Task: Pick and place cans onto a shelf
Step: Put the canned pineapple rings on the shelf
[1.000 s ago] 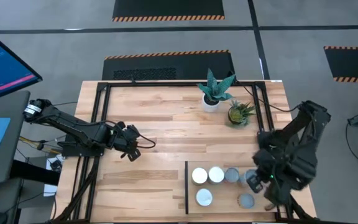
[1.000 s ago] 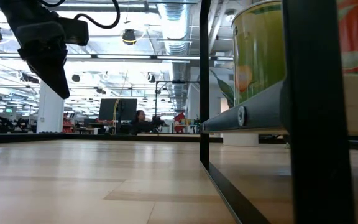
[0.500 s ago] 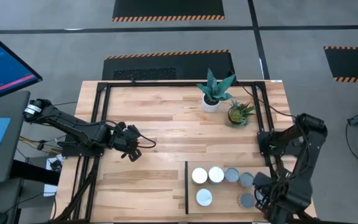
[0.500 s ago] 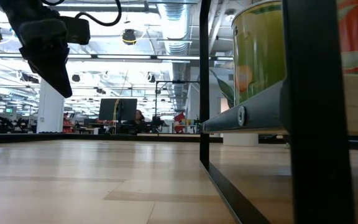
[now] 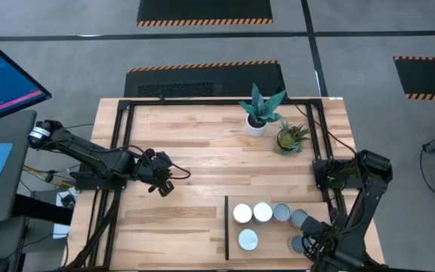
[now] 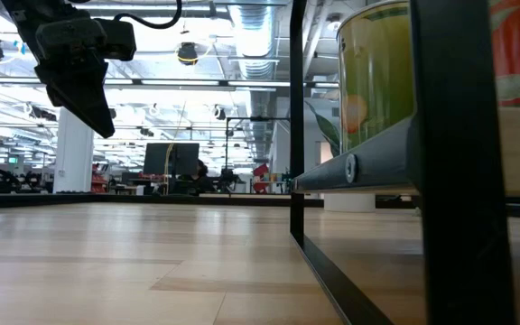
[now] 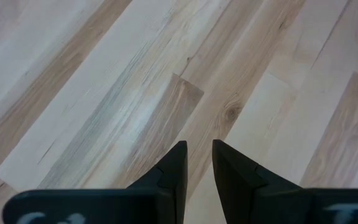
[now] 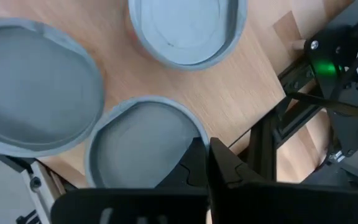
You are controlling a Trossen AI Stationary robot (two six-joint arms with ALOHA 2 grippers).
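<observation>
Withdrawn toward the table's near right corner, the right gripper [image 8: 207, 163] hangs shut and empty just above the short round silver-topped cans [image 5: 263, 212] standing upright on the light-wood shelf [image 5: 274, 240]; left gripper [image 7: 197, 163], slightly parted, holds nothing, well left.

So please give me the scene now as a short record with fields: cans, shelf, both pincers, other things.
cans: six tops visible on the shelf, e.g.
shelf, near right of table, black strip on its left edge
left pincer, above bare table, holds nothing, fingers slightly apart
right pincer, shut, empty, over the cans at the shelf's right end
other: two plants
</observation>
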